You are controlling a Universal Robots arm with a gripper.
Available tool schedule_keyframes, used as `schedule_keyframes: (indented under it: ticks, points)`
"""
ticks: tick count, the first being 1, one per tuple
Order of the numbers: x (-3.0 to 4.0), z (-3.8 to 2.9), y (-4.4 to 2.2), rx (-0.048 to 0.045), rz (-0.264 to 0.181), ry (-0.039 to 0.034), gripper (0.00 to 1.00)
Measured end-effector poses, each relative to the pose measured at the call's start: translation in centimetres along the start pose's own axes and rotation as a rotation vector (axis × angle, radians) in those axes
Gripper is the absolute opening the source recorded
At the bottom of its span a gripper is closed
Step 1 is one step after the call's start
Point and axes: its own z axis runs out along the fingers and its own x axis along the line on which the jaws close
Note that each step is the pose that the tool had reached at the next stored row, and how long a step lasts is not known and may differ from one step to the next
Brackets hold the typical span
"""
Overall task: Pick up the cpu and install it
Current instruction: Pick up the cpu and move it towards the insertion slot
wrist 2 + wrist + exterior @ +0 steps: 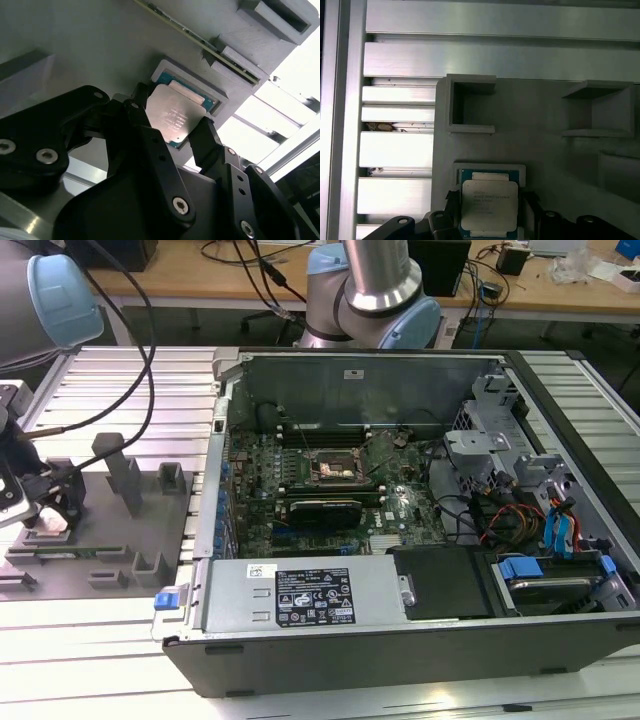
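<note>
We have our hand around the cpu [176, 115] but do not grip it yet: the two black fingers [150, 145] stand open on either side of the chip, whose silver top faces the cameras. In both wrist views the cpu lies in its shallow grey nest [490, 166], with a teal rim showing round it.

The nest is part of a grey fixture [120, 550] with upright blocks. In the exterior view our hand is over that fixture at nine o'clock. The fixture rests on the ribbed metal tabletop [80, 650].

Just beside the fixture, toward three o'clock, stands an open case [400, 655]. Its dark socket [333, 468] lies near the view's centre, well apart from our hand. The arm's base [375, 290] rises at twelve o'clock, behind the case.
</note>
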Motion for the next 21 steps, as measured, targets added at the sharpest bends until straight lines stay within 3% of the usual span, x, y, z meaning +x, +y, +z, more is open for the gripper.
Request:
schedule_keyframes:
  ticks: [21]
  points:
    - [-0.01, 0.0, 0.0, 0.0, -0.015, 0.0007, 0.55]
